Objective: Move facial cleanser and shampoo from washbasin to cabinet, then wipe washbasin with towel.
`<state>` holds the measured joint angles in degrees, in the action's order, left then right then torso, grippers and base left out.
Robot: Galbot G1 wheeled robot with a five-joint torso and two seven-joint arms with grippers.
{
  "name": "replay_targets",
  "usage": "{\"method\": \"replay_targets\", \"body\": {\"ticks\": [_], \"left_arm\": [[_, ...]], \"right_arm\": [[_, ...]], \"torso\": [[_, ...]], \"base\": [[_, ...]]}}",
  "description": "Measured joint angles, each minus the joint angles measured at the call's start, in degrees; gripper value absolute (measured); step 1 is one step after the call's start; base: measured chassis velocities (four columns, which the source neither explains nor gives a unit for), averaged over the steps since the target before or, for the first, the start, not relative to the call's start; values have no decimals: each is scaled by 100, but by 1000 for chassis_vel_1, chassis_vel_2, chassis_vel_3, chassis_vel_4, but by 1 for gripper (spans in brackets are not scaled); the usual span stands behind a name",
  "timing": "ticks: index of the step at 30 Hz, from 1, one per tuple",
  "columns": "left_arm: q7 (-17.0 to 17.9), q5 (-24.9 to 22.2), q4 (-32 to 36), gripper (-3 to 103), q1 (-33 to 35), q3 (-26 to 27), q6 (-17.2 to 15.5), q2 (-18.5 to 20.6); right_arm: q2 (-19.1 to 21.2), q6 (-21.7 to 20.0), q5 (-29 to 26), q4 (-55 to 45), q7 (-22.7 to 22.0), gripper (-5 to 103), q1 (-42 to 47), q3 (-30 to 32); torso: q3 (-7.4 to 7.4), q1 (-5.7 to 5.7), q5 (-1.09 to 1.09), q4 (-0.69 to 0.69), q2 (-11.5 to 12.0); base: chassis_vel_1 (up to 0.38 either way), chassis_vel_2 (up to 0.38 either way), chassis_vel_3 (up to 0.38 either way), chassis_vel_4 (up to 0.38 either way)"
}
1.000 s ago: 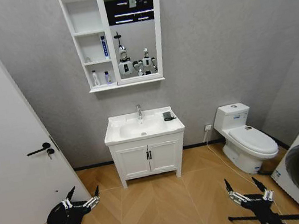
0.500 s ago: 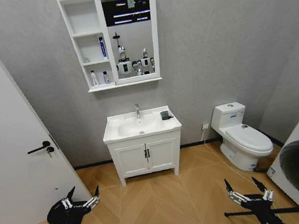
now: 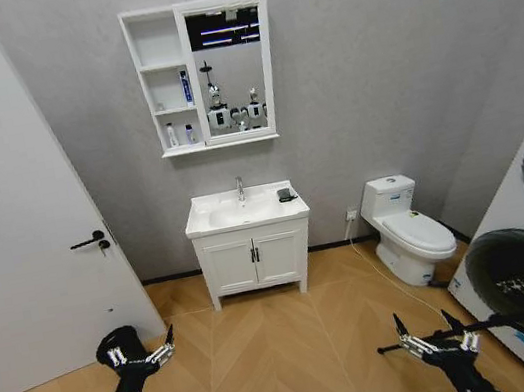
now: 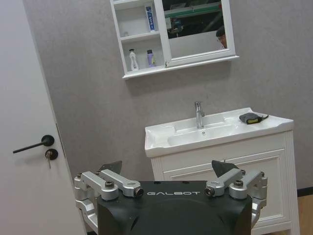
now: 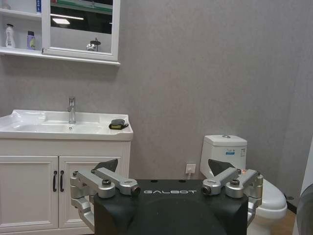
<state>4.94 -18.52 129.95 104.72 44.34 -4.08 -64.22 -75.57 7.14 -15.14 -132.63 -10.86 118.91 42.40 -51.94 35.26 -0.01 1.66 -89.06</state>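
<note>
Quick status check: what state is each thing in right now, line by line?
left end effector: open, empty, held low.
right end effector: open, empty, held low.
towel: folded, lying on the washbasin top.
vanity doors: shut.
cabinet: bottles standing in its niches.
toilet: lid down.
door: open.
</note>
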Motion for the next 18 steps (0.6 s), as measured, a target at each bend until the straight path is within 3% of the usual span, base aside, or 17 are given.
{"method": "replay_targets", "body": {"ticks": [18], "left_arm": [[0, 1, 0, 100, -1, 0, 0, 0]], "right_arm": [[0, 0, 0, 0, 0, 100, 0, 0]], "torso": [[0, -1, 0, -2, 0]], "base": [[5, 25, 33, 12]]}}
